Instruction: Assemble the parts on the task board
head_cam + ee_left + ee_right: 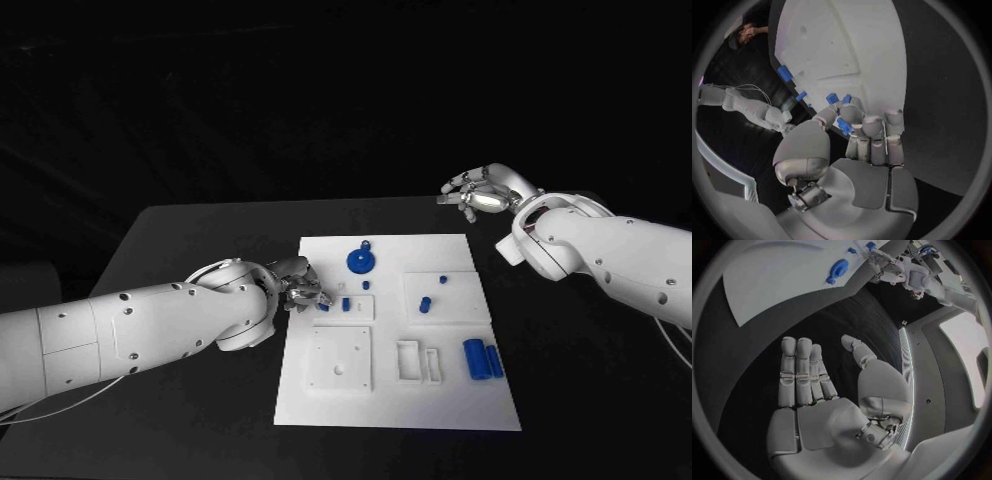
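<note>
The white task board (397, 400) lies mid-table. My left hand (296, 285) hovers at its left edge, fingers curled in. In the left wrist view, the left hand (861, 135) pinches a small blue part (844, 126) between thumb and fingertips, just over the board (848, 45). Two more small blue parts (832, 98) lie right beyond the fingertips. A blue disc part (361, 262) sits near the board's far edge, and two blue cylinders (482, 359) lie at its right. My right hand (479, 192) floats off the board's far right corner, fingers spread, holding nothing; the right wrist view shows its palm (817, 390) bare.
Small blue pegs (426, 305) stand in the board's middle right. White frame pieces (418, 362) and a white square plate (340, 360) lie on the near half. Black table (188, 240) surrounds the board on all sides.
</note>
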`<state>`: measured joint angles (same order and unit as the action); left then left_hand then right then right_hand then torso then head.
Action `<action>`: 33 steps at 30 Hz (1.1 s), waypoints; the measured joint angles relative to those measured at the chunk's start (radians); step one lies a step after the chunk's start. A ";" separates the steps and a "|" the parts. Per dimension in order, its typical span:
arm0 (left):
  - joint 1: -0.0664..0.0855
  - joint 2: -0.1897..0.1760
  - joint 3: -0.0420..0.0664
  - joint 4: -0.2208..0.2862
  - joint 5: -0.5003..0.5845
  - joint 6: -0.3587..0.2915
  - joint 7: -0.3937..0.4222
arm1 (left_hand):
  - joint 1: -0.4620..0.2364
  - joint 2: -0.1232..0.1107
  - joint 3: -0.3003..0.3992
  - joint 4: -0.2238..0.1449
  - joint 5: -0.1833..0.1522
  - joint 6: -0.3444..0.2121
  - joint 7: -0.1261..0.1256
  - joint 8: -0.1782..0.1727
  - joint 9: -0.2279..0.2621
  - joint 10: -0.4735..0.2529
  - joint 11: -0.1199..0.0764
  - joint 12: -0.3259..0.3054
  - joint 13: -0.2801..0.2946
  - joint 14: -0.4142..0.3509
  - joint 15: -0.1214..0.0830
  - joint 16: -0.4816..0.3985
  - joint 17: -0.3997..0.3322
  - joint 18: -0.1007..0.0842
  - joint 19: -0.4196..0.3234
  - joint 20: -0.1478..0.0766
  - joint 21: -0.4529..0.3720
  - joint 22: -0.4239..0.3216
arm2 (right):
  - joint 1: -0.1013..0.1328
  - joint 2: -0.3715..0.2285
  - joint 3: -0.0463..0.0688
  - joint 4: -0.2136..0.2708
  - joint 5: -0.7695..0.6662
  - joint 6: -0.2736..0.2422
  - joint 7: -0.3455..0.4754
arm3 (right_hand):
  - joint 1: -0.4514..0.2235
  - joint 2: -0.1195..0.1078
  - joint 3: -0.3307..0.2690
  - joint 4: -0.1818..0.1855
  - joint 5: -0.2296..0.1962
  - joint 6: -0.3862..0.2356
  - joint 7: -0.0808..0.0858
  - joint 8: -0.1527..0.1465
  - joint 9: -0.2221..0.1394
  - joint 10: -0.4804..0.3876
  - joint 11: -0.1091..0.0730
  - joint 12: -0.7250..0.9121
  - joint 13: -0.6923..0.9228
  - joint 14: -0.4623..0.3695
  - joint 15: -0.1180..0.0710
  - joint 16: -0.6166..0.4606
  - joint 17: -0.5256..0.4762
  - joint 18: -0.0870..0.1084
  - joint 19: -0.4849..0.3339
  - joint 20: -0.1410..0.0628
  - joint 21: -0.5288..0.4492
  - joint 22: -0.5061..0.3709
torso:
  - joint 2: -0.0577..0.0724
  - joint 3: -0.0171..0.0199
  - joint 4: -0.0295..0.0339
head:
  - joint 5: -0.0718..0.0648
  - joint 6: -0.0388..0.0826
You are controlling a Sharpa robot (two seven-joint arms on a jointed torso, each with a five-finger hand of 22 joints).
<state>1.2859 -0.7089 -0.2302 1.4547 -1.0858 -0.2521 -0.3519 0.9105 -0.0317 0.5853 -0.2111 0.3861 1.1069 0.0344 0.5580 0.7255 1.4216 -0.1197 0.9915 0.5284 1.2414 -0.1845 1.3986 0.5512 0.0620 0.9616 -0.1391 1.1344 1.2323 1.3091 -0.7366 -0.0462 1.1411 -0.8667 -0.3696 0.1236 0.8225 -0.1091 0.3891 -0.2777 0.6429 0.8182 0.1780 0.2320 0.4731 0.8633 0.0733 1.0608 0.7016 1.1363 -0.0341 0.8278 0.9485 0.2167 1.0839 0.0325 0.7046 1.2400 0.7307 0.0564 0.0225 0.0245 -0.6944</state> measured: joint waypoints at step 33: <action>0.000 0.000 -0.001 -0.002 -0.005 0.010 -0.001 | -0.029 -0.029 0.025 0.010 -0.085 0.000 0.000 0.028 0.005 0.000 0.000 0.038 0.007 0.003 -0.004 0.019 0.005 0.000 0.000 0.000 0.004 0.008 | 0.000 0.000 0.000 0.000 0.001 0.001 0.001 | -0.006 0.006 -0.003 0.003 -0.008 0.000 -0.002 0.000 -0.002 0.000 0.000 0.005 -0.007 0.000 0.000 0.000 -0.001 0.000 0.000 0.000 -0.005 0.004 | 0.000 0.0007 -0.0004 | 0.000 -0.001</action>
<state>1.2859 -0.7089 -0.2308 1.4529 -1.0903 -0.2425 -0.3528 0.8814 -0.0607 0.6101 -0.2014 0.3009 1.1070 0.0345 0.5857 0.7300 1.4218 -0.1199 1.0292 0.5355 1.2446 -0.1886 1.4181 0.5560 0.0619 0.9615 -0.1392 1.1383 1.2400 1.3088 -0.7363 -0.0461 1.1414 -0.8661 -0.3689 0.1243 0.8161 -0.1027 0.3861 -0.2747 0.6351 0.8182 0.1756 0.2319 0.4712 0.8635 0.0732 1.0661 0.6943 1.1363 -0.0341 0.8278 0.9475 0.2168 1.0840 0.0325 0.6998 1.2437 0.7308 0.0570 0.0221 0.0243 -0.6952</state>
